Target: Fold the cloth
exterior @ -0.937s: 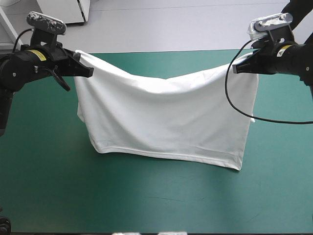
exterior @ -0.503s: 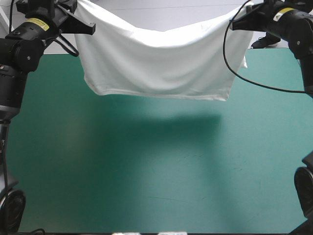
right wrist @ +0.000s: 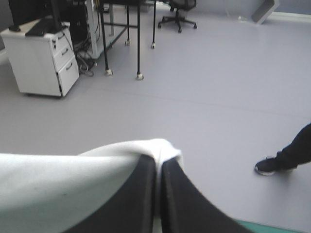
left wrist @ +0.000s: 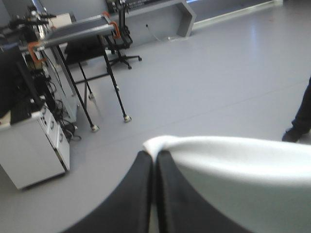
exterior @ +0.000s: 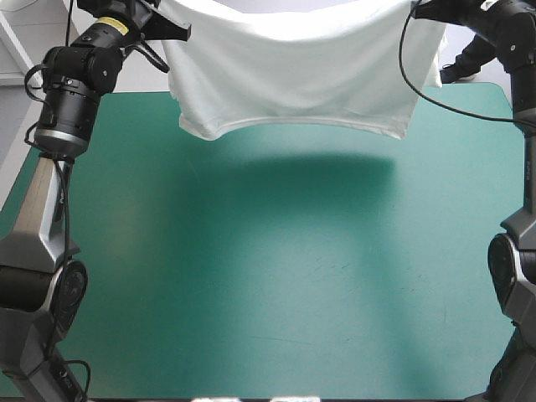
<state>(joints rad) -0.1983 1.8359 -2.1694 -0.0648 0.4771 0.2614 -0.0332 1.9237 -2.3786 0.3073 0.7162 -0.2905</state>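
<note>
Arms, two, both raised high. The left arm (exterior: 65,117) rises from the left, left gripper (exterior: 179,32) level, black fingers (left wrist: 133,194) pinched tight on the T-shirt (exterior: 293,67). The right arm (exterior: 519,75) mirrors it, right gripper (exterior: 417,10) pinched likewise on the opposite corner.

High camera sits above and behind the robot, tipped forward and down, far enough back that the table (exterior: 268,276) fills most of its picture, far edge near the top. Both arms are up, so each wrist camera looks level along its own fingers, away from the table and out into the room. Left wrist camera is right up close on the left gripper (left wrist: 154,154), the T-shirt (left wrist: 233,165) bunched at its tips. Right wrist camera sits just as near the right gripper (right wrist: 158,158), a sliver of teal-green cover (right wrist: 272,227) beneath. All three views share the T-shirt's held top edge.
</note>
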